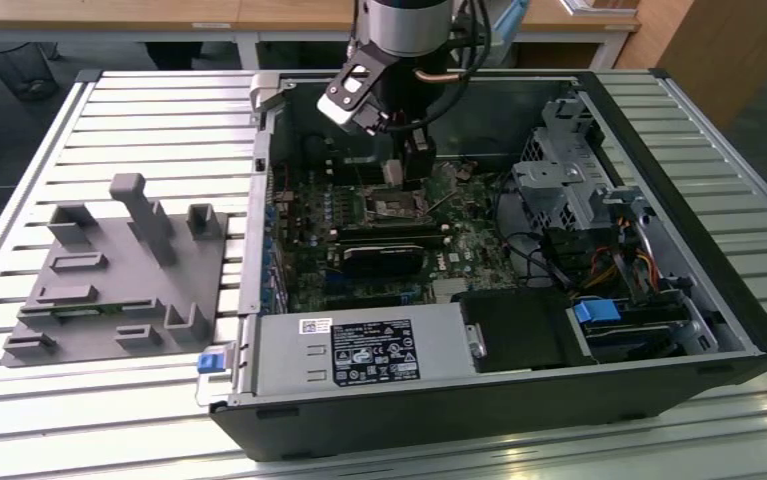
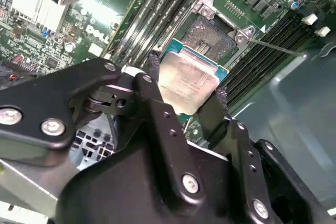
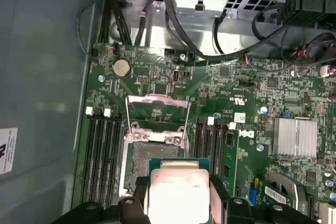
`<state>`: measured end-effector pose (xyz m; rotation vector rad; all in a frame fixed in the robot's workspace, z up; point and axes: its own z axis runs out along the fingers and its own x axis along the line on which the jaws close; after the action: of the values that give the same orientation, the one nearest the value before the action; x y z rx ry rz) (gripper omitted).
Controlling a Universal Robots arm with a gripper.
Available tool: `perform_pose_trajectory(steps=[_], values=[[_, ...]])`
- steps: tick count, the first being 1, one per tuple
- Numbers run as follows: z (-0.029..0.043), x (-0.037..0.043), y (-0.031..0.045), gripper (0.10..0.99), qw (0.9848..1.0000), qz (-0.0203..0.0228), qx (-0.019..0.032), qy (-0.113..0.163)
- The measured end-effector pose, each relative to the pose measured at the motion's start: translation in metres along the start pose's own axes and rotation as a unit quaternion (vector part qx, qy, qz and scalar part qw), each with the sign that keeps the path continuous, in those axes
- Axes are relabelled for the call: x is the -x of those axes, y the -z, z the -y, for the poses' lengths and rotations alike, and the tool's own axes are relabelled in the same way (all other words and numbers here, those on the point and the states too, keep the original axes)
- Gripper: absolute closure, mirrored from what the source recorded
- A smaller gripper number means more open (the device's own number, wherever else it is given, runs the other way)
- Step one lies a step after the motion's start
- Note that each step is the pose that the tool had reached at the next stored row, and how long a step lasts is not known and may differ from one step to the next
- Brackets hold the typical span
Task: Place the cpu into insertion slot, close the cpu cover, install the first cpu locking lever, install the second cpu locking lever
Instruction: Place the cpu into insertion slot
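cpu (image 2: 188,80) clamped between the jaws, hovering close above the open insertion slot (image 2: 210,38), cpu cover (image 3: 157,98) raised

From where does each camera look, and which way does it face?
Exterior view: off the arm, above the open computer case, looking down into it; the arm and gripper show.
First wrist view: on the wrist, facing down the gripper to the insertion slot and open cpu cover.
Second wrist view: on the wrist, other side, facing the slot past black gripper links.
Both wrist views share the cpu in the gripper, near the slot.
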<state>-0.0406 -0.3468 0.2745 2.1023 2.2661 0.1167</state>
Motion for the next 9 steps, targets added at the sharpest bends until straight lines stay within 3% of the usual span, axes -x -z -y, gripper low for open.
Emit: perform_pose_trajectory(steps=[9], values=[[-0.0015, 0.0001, -0.0004, 0.545, 1.0, 0.0, 0.0, 0.0]])
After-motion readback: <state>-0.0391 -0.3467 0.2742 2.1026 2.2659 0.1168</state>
